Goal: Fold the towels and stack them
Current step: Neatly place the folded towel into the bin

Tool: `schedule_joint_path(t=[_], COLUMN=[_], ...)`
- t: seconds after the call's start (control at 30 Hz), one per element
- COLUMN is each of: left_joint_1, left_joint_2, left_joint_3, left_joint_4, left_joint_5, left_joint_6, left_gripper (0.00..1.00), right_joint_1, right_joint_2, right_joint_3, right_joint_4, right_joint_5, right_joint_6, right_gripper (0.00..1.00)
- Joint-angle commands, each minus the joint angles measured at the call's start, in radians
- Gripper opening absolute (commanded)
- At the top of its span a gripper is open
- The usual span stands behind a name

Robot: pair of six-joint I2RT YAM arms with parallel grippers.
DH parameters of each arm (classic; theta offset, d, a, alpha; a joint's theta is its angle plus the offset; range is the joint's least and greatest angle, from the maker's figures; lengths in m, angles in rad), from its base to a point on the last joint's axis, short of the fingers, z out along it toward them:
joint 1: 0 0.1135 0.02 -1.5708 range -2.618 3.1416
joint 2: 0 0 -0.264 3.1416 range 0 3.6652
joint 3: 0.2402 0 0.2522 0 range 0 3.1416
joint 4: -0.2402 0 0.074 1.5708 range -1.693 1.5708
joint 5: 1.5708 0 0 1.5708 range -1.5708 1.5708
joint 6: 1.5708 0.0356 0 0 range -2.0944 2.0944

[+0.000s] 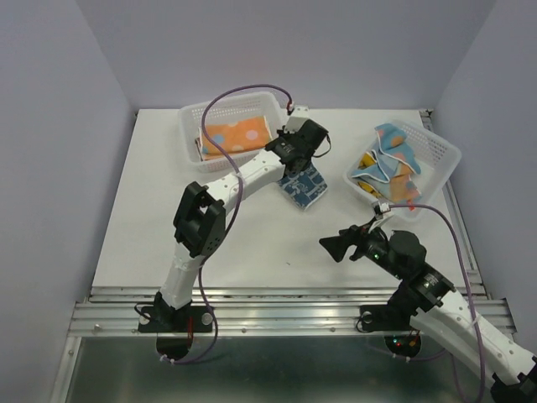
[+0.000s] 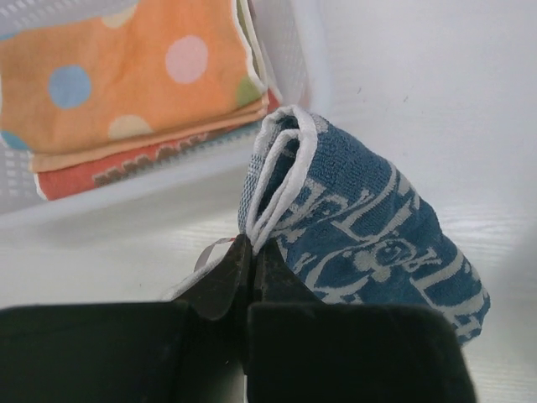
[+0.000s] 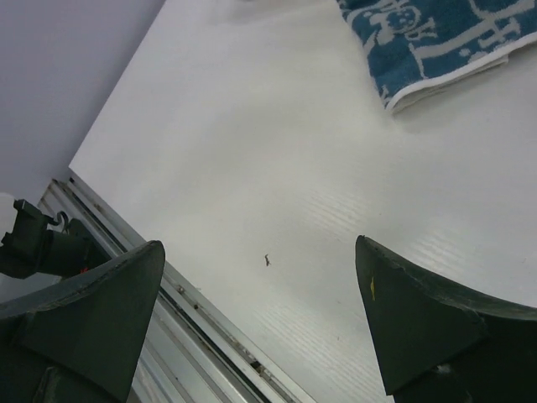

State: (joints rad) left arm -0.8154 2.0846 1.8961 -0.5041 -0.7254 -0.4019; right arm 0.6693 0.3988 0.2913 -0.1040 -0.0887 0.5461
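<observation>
Left tool (image 2: 252,245) was clenched on the white-hemmed edge of the navy towel (image 2: 377,252). That towel hung folded in layers above the bench (image 1: 168,227), just beside the near right corner of the left basket (image 1: 189,126) and outside it. Right tool (image 3: 258,252) was released, its jaws wide and holding nothing. It hung over bare bench on the near right, apart from every cloth.

Done, as far as the views showed: a folded stack sat in the left basket at the far side, with the dotted towel (image 1: 235,134) on top and the red-orange towel (image 2: 126,175) under it. A pale edge between the two may have been a further layer, but this could not be told. The navy towel was folded, or nearly so, its doubled hem showing in the left wrist view.

Left to do, by judgement: the navy towel had yet to go onto the stack, which called for a lift over the basket wall and a flat release. The light blue towels (image 1: 390,164) lay crumpled and unfolded in the right basket (image 1: 445,155) at the far right; their number could not be told. Each of them had yet to be taken out, spread, folded and stacked. By this reckoning the task stood roughly at its middle.
</observation>
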Motion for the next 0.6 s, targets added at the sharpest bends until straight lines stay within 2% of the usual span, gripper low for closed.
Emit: schedule_joint_path(t=[0.0,0.07,0.13,0.23,0.4,0.57], left_joint_1=[0.054,0.073,0.114,0.172,0.260,0.358], left_joint_2=[0.017,0.038,0.043,0.067,0.123,0.103], left_joint_3=[0.202,0.237,0.262,0.306,0.466,0.454], left_joint_4=[-0.007,0.018,0.087,0.139,0.073,0.090], left_joint_5=[-0.049,-0.028,0.084,0.159,0.228,0.311], left_joint_6=[0.148,0.181,0.239,0.261,0.222,0.180], left_gripper=[0.00,0.00,0.00,0.00,0.00,0.00], right_joint_1=[0.006,0.006,0.006,0.006,0.006,0.007], right_joint_2=[-0.047,-0.051,-0.041,-0.015,0.023,0.058], right_joint_3=[-0.037,-0.041,-0.040,-0.032,-0.032,-0.026], right_joint_4=[0.035,0.038,0.033,0.033,0.046,0.052], right_joint_5=[0.083,0.083,0.083,0.083,0.075,0.081], right_joint_6=[-0.006,-0.005,-0.005,-0.006,-0.014,-0.020], right_gripper=[1.00,1.00,1.00,1.00,1.00,1.00])
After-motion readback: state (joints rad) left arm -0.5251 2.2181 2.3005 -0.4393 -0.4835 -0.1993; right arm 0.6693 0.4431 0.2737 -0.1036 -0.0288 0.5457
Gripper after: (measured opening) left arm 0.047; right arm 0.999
